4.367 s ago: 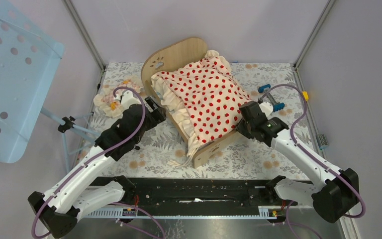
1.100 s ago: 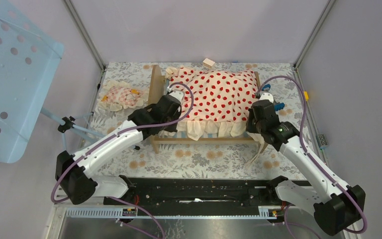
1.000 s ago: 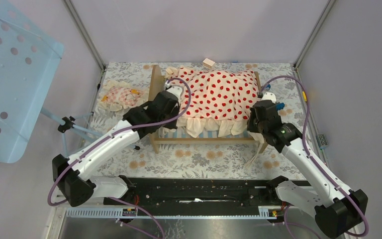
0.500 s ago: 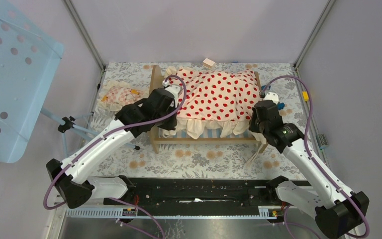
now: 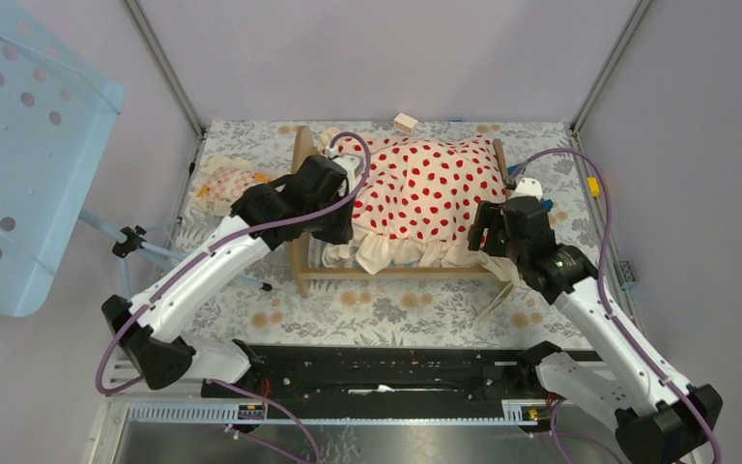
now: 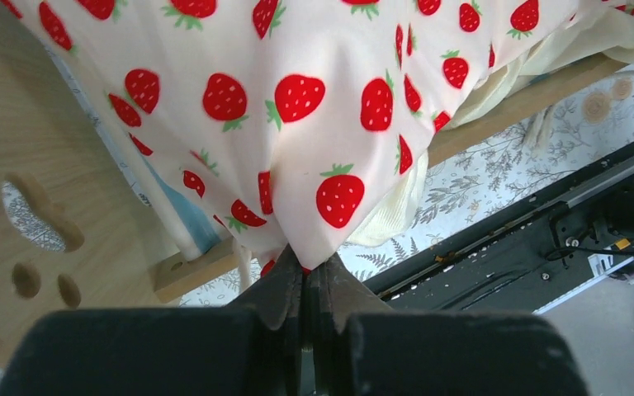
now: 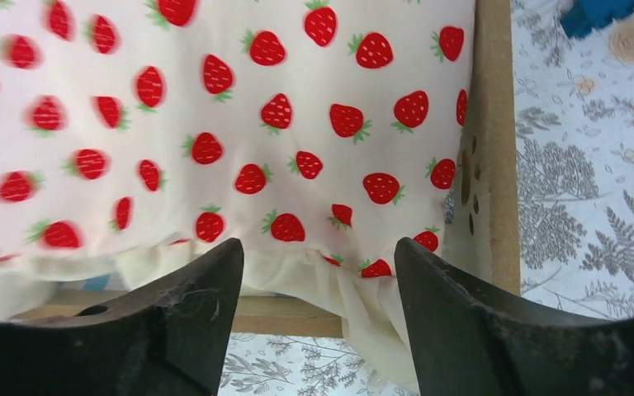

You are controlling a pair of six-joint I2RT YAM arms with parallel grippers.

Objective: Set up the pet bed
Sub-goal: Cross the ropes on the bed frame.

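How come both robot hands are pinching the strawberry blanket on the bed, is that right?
Not quite. Only the left gripper pinches the strawberry blanket on the bed; the right gripper has its jaws open, holding nothing, as the right wrist view shows.

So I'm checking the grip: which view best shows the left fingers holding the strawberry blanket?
The left wrist view: the left fingers are shut on a pinched fold of the blanket. From above, the arm itself covers the pinch. The right wrist view shows the blanket's other end beyond the open right fingers, not that grip.
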